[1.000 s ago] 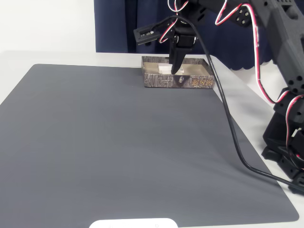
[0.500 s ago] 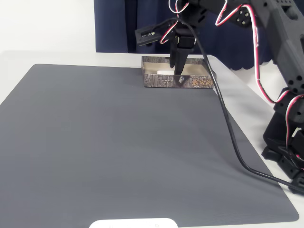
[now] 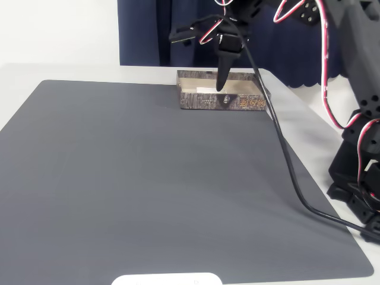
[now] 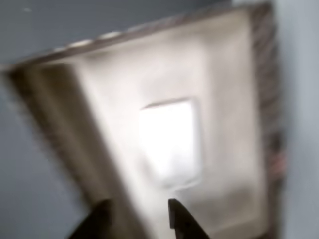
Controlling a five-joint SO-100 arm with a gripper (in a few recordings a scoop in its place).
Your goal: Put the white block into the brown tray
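Observation:
The brown tray [image 3: 243,103] stands at the far edge of the grey mat; the wrist view looks down into its cream inside [image 4: 224,99]. The white block [image 3: 204,90] lies flat on the tray's floor, a bright rectangle in the wrist view [image 4: 169,139]. My gripper [image 3: 221,84] hangs above the tray, pointing down, its tips just over the near wall. In the wrist view the gripper [image 4: 137,219] is open, with only tray floor between the two dark fingertips [image 4: 180,221]. Nothing touches the block.
The grey mat [image 3: 148,178] covers most of the table. A black cable [image 3: 288,163] runs from the gripper down across the mat's right side. The arm's base [image 3: 359,178] stands at the right. A white rounded plate [image 3: 167,279] sits at the near edge.
The gripper has tilted slightly. The white block stays lying in the tray.

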